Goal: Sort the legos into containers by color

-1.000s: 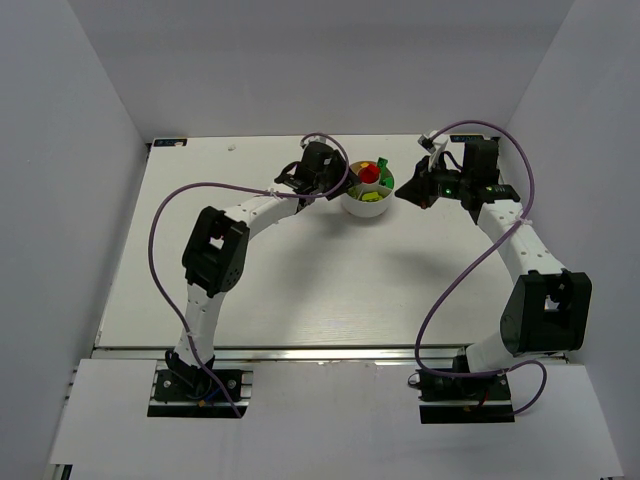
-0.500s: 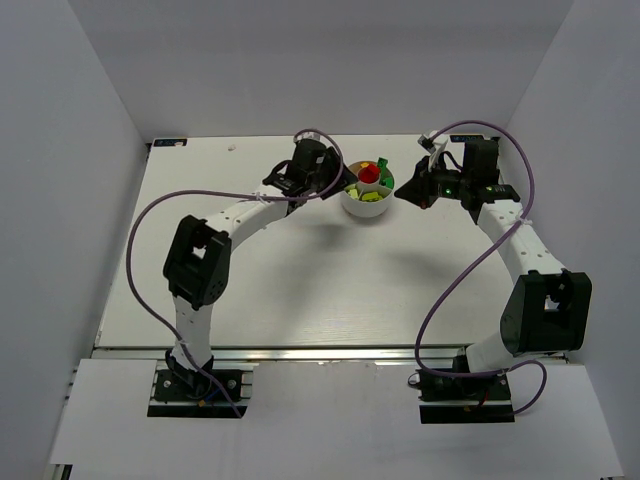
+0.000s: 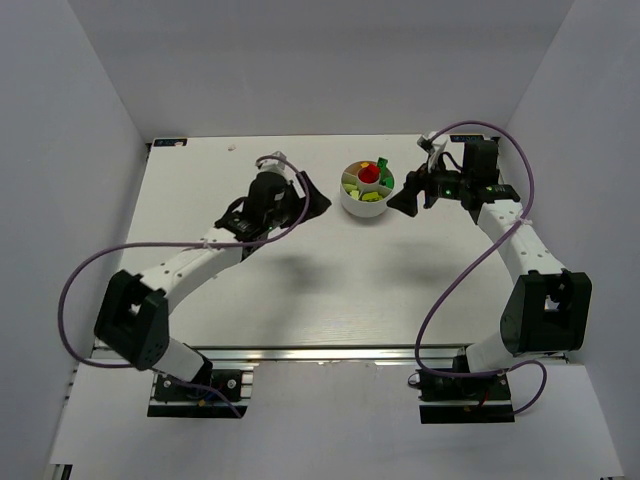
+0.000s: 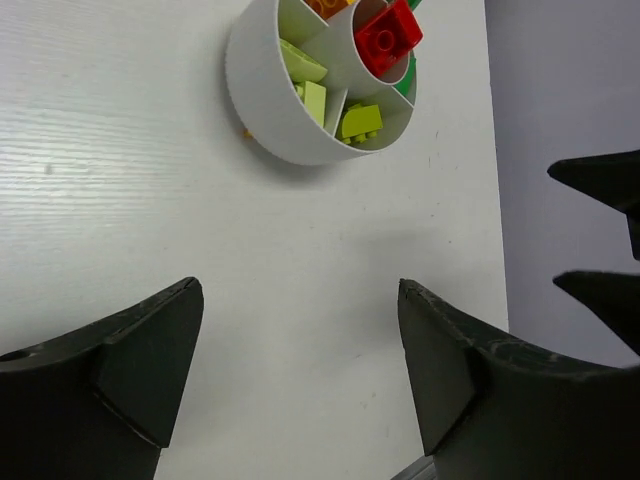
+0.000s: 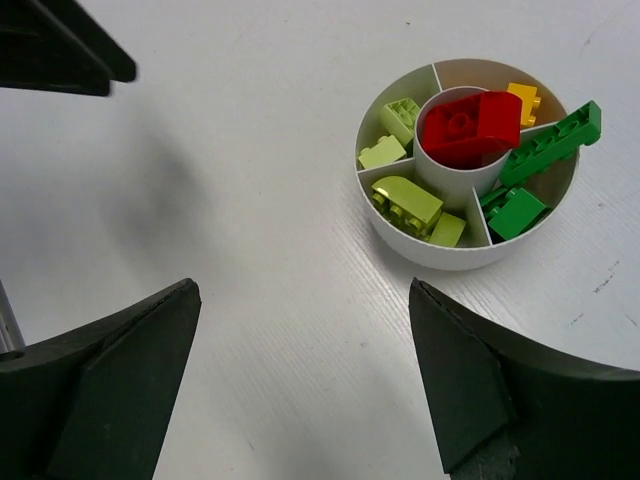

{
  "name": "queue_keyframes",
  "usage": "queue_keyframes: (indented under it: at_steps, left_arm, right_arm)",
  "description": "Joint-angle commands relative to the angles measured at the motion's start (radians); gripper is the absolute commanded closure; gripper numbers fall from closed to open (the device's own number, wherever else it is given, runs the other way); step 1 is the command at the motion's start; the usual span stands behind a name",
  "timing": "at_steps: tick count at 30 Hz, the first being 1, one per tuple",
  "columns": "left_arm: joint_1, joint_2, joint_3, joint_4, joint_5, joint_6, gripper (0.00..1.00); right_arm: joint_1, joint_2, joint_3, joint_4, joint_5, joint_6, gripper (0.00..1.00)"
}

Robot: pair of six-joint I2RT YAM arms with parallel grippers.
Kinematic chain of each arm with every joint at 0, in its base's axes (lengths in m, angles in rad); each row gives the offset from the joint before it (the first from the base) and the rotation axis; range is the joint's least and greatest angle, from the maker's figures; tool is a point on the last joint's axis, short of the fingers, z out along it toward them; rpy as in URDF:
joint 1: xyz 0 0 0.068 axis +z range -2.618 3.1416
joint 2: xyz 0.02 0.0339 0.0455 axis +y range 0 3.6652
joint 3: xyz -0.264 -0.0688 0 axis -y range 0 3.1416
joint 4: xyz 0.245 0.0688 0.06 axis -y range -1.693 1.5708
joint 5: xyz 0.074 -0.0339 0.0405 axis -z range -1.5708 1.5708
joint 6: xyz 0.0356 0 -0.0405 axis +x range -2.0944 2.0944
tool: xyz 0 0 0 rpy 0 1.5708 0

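Observation:
The round white dish [image 3: 366, 208] stands at the back middle of the table, and all the legos in view lie in its containers. Red bricks [image 5: 470, 125] fill the central cup. Dark green bricks [image 5: 545, 150] lie in one wedge, lime bricks [image 5: 405, 200] in two others, and an orange-yellow brick [image 5: 522, 98] in a far wedge. My left gripper [image 3: 315, 198] hangs open and empty to the dish's left, a short way off. My right gripper [image 3: 403, 197] is open and empty just right of the dish. In the left wrist view the dish wall [image 4: 262, 100] and a red brick [image 4: 388, 35] show ahead.
The right gripper's dark fingers [image 4: 600, 180] show at the right edge of the left wrist view. The left gripper's fingers [image 5: 70, 50] show at the top left of the right wrist view. Grey walls enclose the table on three sides.
The left arm has drawn back from the dish toward the left and near side, and its jaws have opened wider. The right gripper has opened beside the dish.

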State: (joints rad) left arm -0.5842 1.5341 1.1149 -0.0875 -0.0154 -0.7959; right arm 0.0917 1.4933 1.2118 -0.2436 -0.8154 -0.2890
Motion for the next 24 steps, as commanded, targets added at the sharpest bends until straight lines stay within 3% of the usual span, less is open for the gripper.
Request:
queue_keyframes:
  at_steps: [1,4,7,10,24]
  left_arm:
    - [0.026,-0.17,-0.105,0.055,-0.052,0.037,0.08]
    - [0.037,-0.247,-0.171,0.065,-0.067,0.043,0.02]
    - [0.043,-0.336,-0.237,0.066,-0.098,0.047,0.02]
    - [0.044,-0.394,-0.277,0.065,-0.116,0.053,0.02]
    - [0.046,-0.488,-0.343,0.072,-0.147,0.064,0.02]
  right_arm:
    - [-0.006,-0.008,0.031,0.035,0.028,0.06,0.11]
    - [-0.006,0.015,0.067,-0.002,0.058,0.045,0.11]
    - [-0.007,0.018,0.103,-0.068,0.048,-0.018,0.11]
    - [-0.009,-0.022,0.066,-0.03,0.087,-0.052,0.11]
    - [-0.015,-0.067,0.012,0.049,0.427,0.146,0.1]
